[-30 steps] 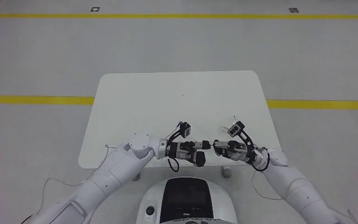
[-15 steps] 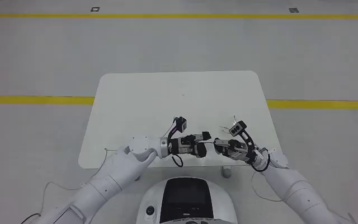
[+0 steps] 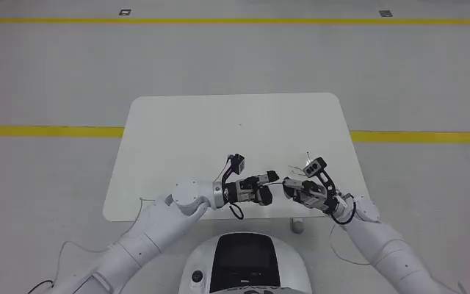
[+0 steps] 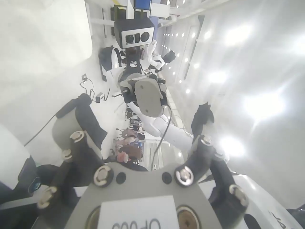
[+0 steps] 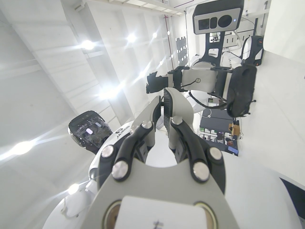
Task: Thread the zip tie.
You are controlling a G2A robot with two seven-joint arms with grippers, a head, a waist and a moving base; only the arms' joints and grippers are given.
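Observation:
Over the table's (image 3: 183, 132) front edge my two grippers face each other tip to tip. My left gripper (image 3: 270, 178) is open, its black fingers (image 4: 78, 107) spread wide with the zip tie's free end between them. In the left wrist view the right gripper (image 4: 145, 96) shows end-on in that gap. My right gripper (image 5: 162, 106) has its jaws pressed almost together. The zip tie (image 3: 280, 184) is a thin dark streak at its tips, visible as a thin strand in the left wrist view. In the right wrist view the left gripper (image 5: 199, 82) hangs just beyond my fingertips.
The white table top carries nothing else but a few thin dark strands by the right gripper's camera. Both grippers hover above its front edge, close to the robot. Grey floor with yellow lines (image 3: 59, 131) surrounds the table.
The left gripper turned, shifted a little toward the table's far side, and its fingers stayed open. The right gripper stayed almost still.

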